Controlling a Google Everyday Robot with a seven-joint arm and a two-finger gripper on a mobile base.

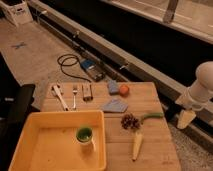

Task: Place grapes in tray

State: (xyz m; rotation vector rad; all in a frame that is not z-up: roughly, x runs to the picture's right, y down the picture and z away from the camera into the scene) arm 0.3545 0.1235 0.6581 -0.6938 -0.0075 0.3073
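Note:
The grapes point(130, 121), a small dark reddish-brown bunch, lie on the wooden table point(150, 155) just right of the tray. The tray point(64, 115) is a large shallow yellow bin at the table's front left, with a green-lined cup point(85, 136) standing inside it. My gripper point(186, 118) hangs at the end of the white arm point(202, 82), off the table's right edge, to the right of the grapes and well apart from them. It holds nothing that I can see.
A green pod point(151, 116) lies right of the grapes and a pale yellow cone-shaped item point(136, 145) in front of them. An orange fruit point(124, 89), blue sponge point(113, 87), grey cloth point(115, 105) and utensils point(67, 95) lie farther back. A cable point(70, 65) lies on the floor.

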